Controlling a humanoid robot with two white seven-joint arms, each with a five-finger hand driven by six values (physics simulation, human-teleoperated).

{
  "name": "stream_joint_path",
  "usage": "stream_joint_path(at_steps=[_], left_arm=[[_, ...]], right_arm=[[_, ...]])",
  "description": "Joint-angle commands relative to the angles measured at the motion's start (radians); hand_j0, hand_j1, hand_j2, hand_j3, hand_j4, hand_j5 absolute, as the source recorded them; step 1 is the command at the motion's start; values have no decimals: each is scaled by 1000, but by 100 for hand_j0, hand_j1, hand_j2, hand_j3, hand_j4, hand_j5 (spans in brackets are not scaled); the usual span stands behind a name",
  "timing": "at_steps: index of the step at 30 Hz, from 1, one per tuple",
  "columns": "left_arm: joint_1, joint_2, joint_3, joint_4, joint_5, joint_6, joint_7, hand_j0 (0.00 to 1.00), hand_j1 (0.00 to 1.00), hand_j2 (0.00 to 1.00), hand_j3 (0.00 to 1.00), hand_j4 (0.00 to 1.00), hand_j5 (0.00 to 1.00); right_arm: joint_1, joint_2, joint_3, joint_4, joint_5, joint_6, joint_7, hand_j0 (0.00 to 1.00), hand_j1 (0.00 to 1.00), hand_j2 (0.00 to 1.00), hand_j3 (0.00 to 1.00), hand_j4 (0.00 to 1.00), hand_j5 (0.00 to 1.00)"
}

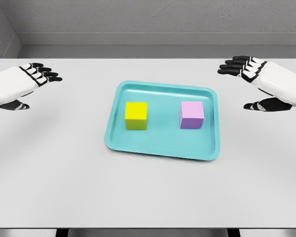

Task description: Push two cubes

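While apart, cubes (136, 115) mid-tray (163, 150)

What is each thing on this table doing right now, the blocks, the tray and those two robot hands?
Yellow cube: upright on the tray's left half, untouched.
Purple cube: upright on the tray's right half, apart from the yellow one, untouched.
Teal plastic tray: flat on the white table, holding both cubes.
Left robot hand: open, fingers spread, left of the tray.
Right robot hand: open, fingers spread, right of the tray.
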Motion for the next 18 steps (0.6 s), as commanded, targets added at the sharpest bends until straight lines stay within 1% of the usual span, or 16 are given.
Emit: stream_joint_path(at_steps=[1,4,7,8,9,10,11,12,13,14,15,16,18], left_arm=[[0,-1,-3,-1,3,2,0,100,100,100,100,100,100],[0,-2,-4,1,1,2,0,100,100,100,100,100,100],[-5,-1,-9,6,-11,2,-4,100,100,100,100,100,100],[-38,-2,-16,4,-49,2,-51,100,100,100,100,100,100],[-100,-8,-55,7,-99,2,-144,100,100,100,100,100,100],[-162,-8,-107,35,-97,2,-215,100,100,100,100,100,100],[-221,-8,-159,62,-92,2,-229,100,100,100,100,100,100],[-270,-8,-197,98,-94,2,-229,100,100,100,100,100,100],[-331,-8,-266,137,-92,2,-229,97,97,97,97,97,97],[-380,-11,-312,162,-91,2,-229,84,84,84,84,84,84],[-408,-11,-342,167,-92,2,-229,77,77,77,77,77,77],[-439,-23,-378,177,-94,2,-229,76,76,76,76,76,76],[-532,-76,-501,272,-94,2,-229,76,76,76,76,76,76]], right_arm=[[0,-1,0,0,-7,0,-1,100,100,100,100,100,100],[-14,0,-3,0,-13,0,-15,100,100,100,100,100,100],[-14,-3,-9,0,-13,0,-6,100,100,100,100,100,100],[-11,-4,-9,2,-8,0,0,100,100,100,100,100,100],[-9,-7,-10,3,-7,0,-1,100,100,100,100,100,100],[-5,-12,-6,11,-4,0,0,100,100,100,100,100,100],[11,-15,-4,11,8,58,3,100,100,100,100,100,100],[23,-15,-4,11,7,77,14,100,100,100,100,100,100],[40,-17,-4,12,7,76,16,100,100,100,100,100,100],[46,-17,-4,37,9,82,17,100,100,100,100,100,100],[46,-15,-4,63,9,83,23,100,100,100,100,100,100],[48,-17,-4,74,9,94,26,100,100,100,100,100,100],[51,-17,-3,74,9,129,66,100,100,100,100,100,100]])
